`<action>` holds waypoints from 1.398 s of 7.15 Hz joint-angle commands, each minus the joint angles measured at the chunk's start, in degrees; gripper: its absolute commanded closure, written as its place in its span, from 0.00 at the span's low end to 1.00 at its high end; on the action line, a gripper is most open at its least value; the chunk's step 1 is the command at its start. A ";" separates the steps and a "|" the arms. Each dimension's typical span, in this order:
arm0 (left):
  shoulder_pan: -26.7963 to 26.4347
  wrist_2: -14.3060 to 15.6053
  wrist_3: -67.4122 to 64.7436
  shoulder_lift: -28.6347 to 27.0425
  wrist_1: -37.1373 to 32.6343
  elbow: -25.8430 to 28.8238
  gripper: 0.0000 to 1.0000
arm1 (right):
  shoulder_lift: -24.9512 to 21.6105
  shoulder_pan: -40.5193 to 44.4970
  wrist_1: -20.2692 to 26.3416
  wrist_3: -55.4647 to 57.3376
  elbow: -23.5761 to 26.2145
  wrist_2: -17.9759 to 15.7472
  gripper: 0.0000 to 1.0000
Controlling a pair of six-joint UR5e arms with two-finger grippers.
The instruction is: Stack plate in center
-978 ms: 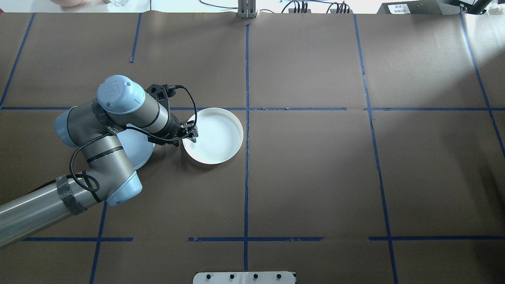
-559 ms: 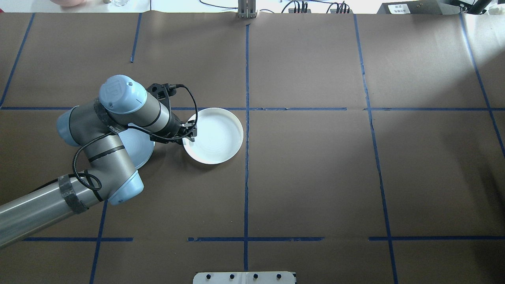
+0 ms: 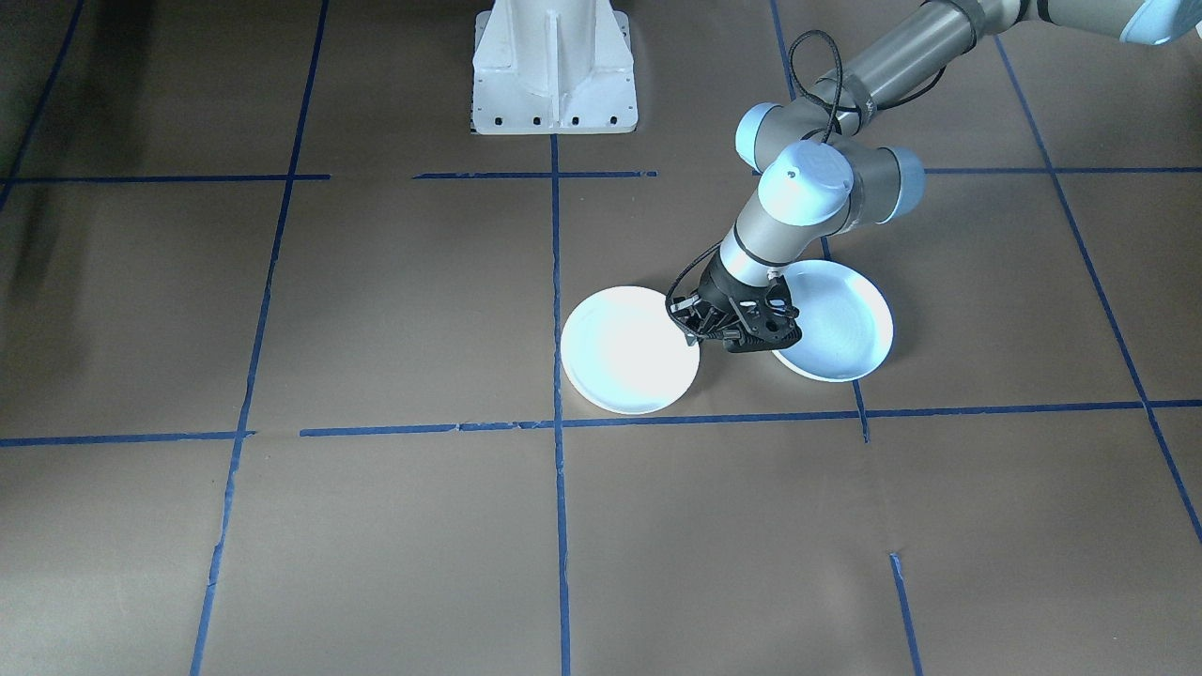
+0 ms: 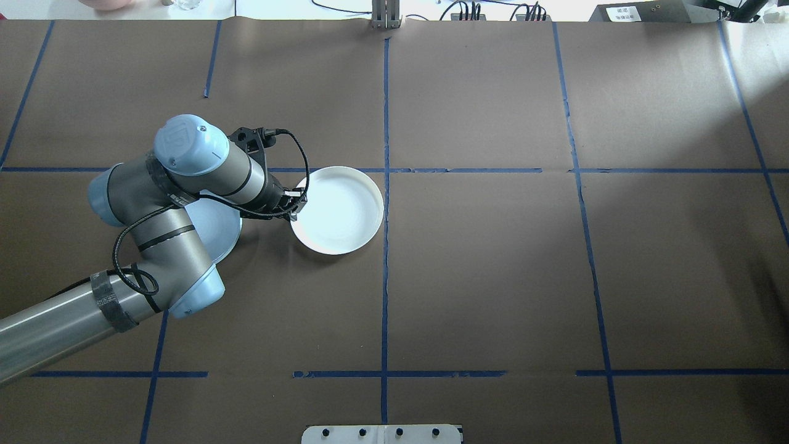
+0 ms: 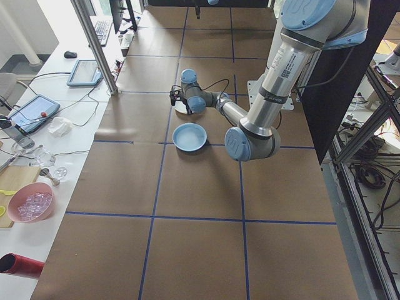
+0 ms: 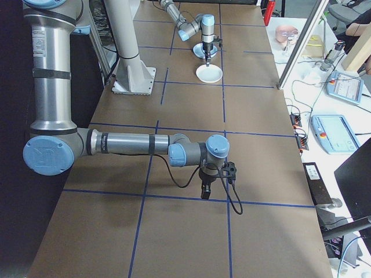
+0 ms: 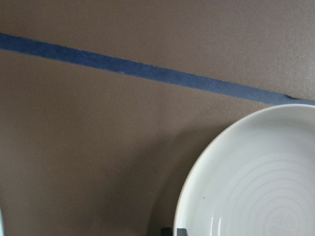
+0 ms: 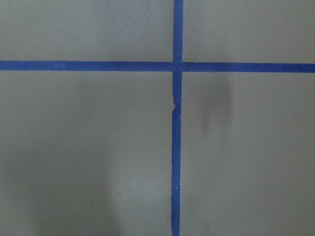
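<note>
Brown papered table (image 4: 493, 277); left claw (image 4: 294, 206) grips ringed plate (image 4: 339, 213) rim.

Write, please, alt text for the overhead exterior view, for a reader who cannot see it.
The left gripper sits at the rim of a white plate on a brown table with blue tape lines. A second plate lies beside it, partly hidden under the arm.

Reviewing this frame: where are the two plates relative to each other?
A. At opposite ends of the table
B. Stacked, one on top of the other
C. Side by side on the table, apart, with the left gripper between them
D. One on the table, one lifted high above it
C. The front-facing view shows one plate and the other plate lying apart, with the left gripper between them at the first plate's rim.
</note>
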 commanded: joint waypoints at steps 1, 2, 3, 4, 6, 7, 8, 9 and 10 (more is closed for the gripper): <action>-4.07 -2.30 1.09 0.65 -0.07 -1.55 1.00 | 0.00 0.00 0.00 0.00 0.00 0.00 0.00; -6.70 -4.84 2.57 2.49 0.02 -3.91 1.00 | 0.00 0.00 0.00 0.00 0.00 0.00 0.00; -8.12 -6.17 3.46 5.11 0.10 -6.98 1.00 | 0.00 0.00 0.00 0.00 0.00 0.00 0.00; -9.79 -7.57 6.34 7.58 0.28 -9.36 1.00 | 0.00 0.00 0.00 0.00 0.00 0.00 0.00; -13.74 -10.92 12.40 13.11 -0.07 -10.96 1.00 | 0.00 0.00 0.00 0.00 0.00 0.00 0.00; -14.37 -10.93 14.09 15.57 -0.33 -11.93 1.00 | 0.00 0.00 0.00 0.00 0.00 0.00 0.00; -14.72 -10.93 16.89 18.82 -0.77 -13.07 1.00 | 0.00 0.00 0.00 0.00 0.00 0.00 0.00; -15.77 -10.93 18.13 21.64 -3.56 -12.99 1.00 | 0.00 0.00 0.00 0.00 -0.09 0.00 0.00; -15.96 -11.02 18.23 24.97 -7.76 -13.08 1.00 | 0.00 0.00 0.00 0.00 0.00 0.00 0.00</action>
